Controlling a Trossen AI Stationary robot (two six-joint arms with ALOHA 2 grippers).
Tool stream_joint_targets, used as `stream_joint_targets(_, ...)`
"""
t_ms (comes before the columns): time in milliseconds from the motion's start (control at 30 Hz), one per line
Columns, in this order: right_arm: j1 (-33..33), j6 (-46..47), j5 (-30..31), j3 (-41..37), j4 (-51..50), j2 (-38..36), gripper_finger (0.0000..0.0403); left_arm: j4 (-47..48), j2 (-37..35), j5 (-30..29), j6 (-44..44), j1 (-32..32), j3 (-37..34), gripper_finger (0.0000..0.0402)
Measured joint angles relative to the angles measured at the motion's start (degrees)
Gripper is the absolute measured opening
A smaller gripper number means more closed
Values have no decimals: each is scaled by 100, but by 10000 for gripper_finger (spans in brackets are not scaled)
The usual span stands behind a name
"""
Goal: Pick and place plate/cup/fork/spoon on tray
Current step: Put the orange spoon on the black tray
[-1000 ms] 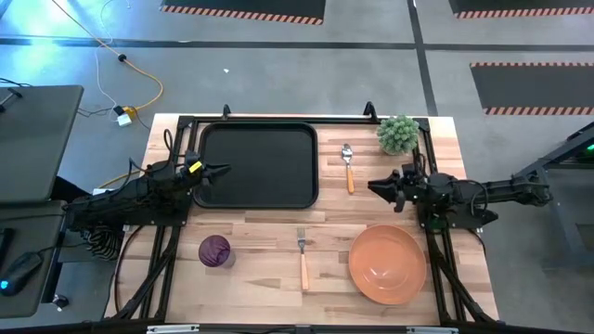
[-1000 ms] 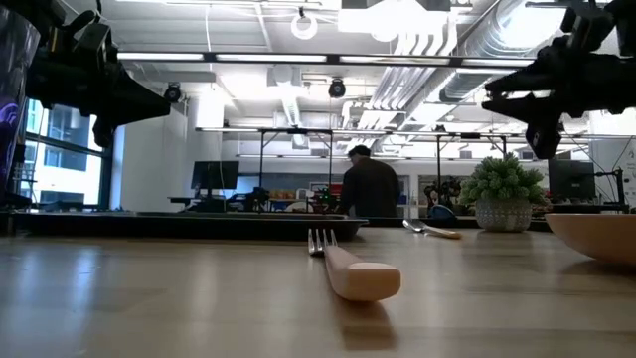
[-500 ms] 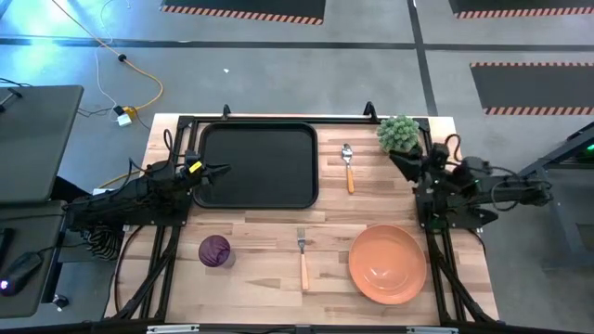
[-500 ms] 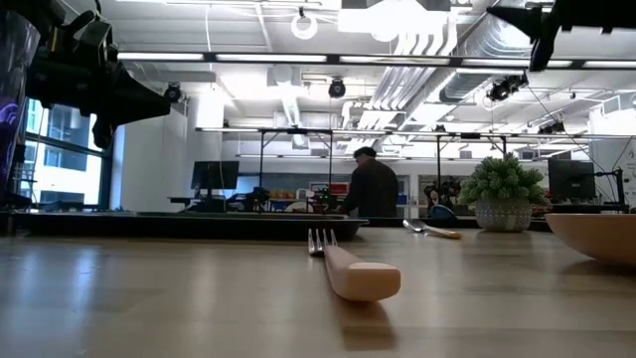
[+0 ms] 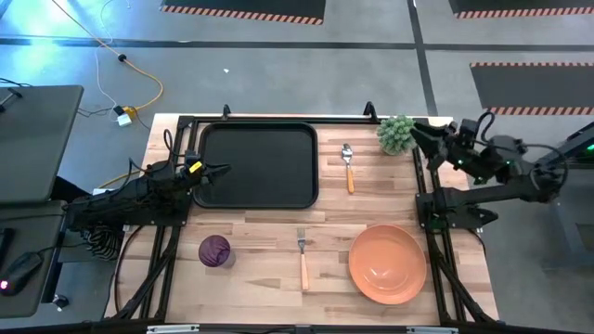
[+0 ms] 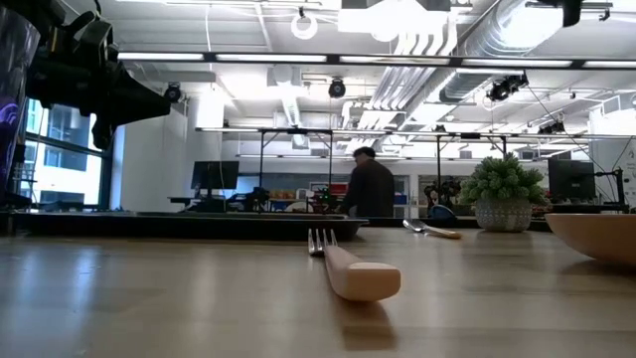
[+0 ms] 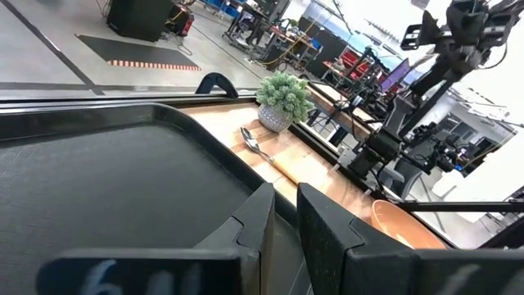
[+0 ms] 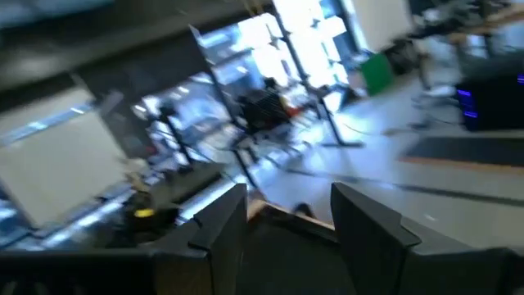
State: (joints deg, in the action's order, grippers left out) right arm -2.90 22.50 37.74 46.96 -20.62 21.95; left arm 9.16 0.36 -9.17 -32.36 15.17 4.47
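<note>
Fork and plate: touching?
Apart. The high view shows a strip of bare wood between the fork and the plate; both lie on the table, off the tray.

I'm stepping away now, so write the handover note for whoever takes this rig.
Left gripper: over the tray's left edge, fingers nearly together, holding nothing.
Right gripper: raised beside the potted plant, fingers apart, empty.
Tray: far left of the table, nothing on it.
Spoon: right of the tray.
Fork: near middle.
Cup: near left.
Plate: near right.
Done: nothing placed.
Left: all four onto the tray.
</note>
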Motion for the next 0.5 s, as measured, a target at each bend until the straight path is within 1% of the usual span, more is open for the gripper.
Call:
stream_joint_targets(67,2,271,148,413,-552,336,168,1,0,-23,0,0,0,46)
stream_joint_targets(167,2,820,195,1034,-1483,921,164,0,0,-43,0,-1,0,46)
stream_joint_targets(300,118,1885,202,1763,-2888,1752,161,0,0,-42,-34,0,0,46)
stream_joint_targets(400,266,2559,22,2090,-3696,2302,161,-1,0,-43,-42,0,0,46)
stream_joint_targets(500,449,2992,-380,2175,-4027,2776,161,-1,0,-44,-42,1,0,46)
